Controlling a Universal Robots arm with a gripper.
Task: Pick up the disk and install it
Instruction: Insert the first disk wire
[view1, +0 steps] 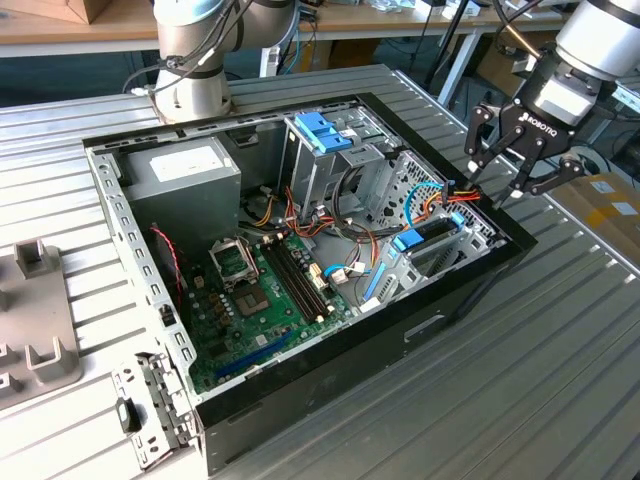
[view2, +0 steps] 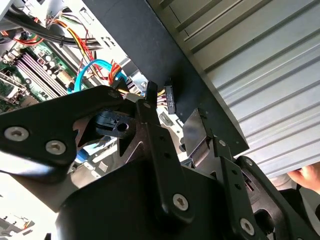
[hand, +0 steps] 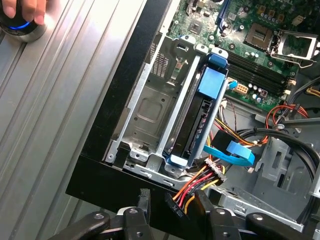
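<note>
In the exterior view, an open computer case (view1: 452, 300) lies on the ribbed metal surface (view1: 520, 400). The disk (view1: 425, 240) already sits on edge in the bay at the case's corner toward the exterior view's right, with its light blue bracket uppermost. The pincer (view1: 495, 185) hangs just above that corner, its jaws apart, close to the bundle of red, yellow and orange wires that ends in a power connector (view1: 462, 197). A bare blue caddy handle (view1: 322, 130) stands in the far cage, well apart from the work.

In the second wrist view, the black connector (view2: 169, 97) lies just off one of the pincer's fingers (view2: 145, 107). I cannot tell whether they touch. A person's hand (view2: 307, 177) shows at the edge, out on the surface.

In the first wrist view, the disk (hand: 197, 125) stands in its slot beside an empty sheet-metal bay. The connector (hand: 176, 204) sits between the spread fingers (hand: 145, 200), with a gap on each side. A hand (hand: 22, 10) rests on a blue-lit knob (hand: 20, 25) out on the surface.

Seating the drive looks done, so the cabling seems to be the step in hand. To do it well, the jaws should close squarely on the connector's flat sides, not on the wires. The plug should be kept level with the drive's end. The stiff wires will likely push back, so a slow, straight approach is safest.
</note>
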